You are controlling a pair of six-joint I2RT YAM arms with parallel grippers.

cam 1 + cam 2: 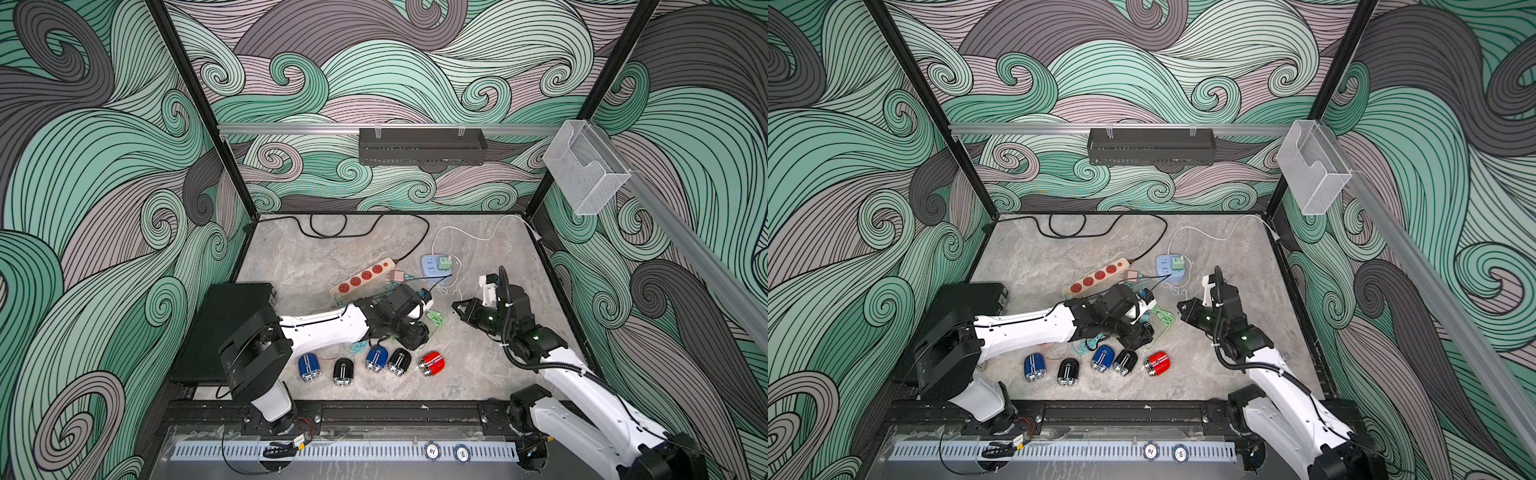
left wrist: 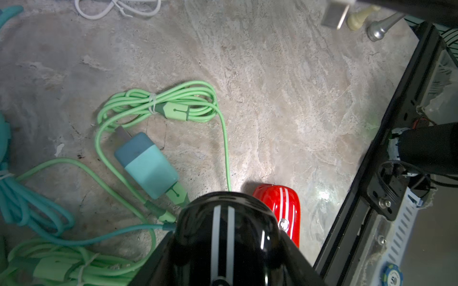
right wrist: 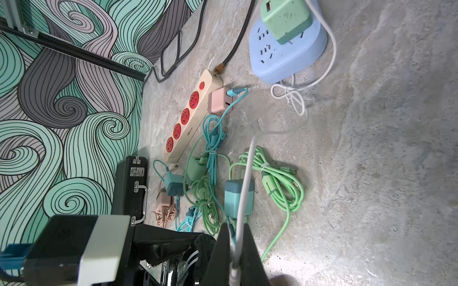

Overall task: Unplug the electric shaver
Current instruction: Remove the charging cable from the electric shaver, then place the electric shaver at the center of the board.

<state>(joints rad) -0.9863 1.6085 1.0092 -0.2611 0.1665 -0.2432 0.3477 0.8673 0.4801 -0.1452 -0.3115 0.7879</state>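
Note:
My left gripper [image 1: 411,336] [image 1: 1136,336] [image 2: 228,260] is shut on a black electric shaver [image 2: 223,222] with two white stripes, held just above the table. That shaver also shows in the right wrist view [image 3: 198,257]. My right gripper [image 1: 457,309] [image 1: 1181,307] [image 3: 235,247] hovers to the right of it, shut on a thin white cable [image 3: 245,173]. The cable's silver-white plug end [image 2: 334,13] sticks out of that gripper, well apart from the held shaver. No cable shows at the part of the shaver I can see.
Several more shavers lie in a front row, blue [image 1: 309,368], black [image 1: 343,371] and red [image 1: 431,363]. A red-socket power strip [image 1: 361,276], a blue socket block [image 1: 432,268] with a green charger, tangled green and teal cables [image 3: 280,178] and a black case [image 1: 224,328] surround the grippers.

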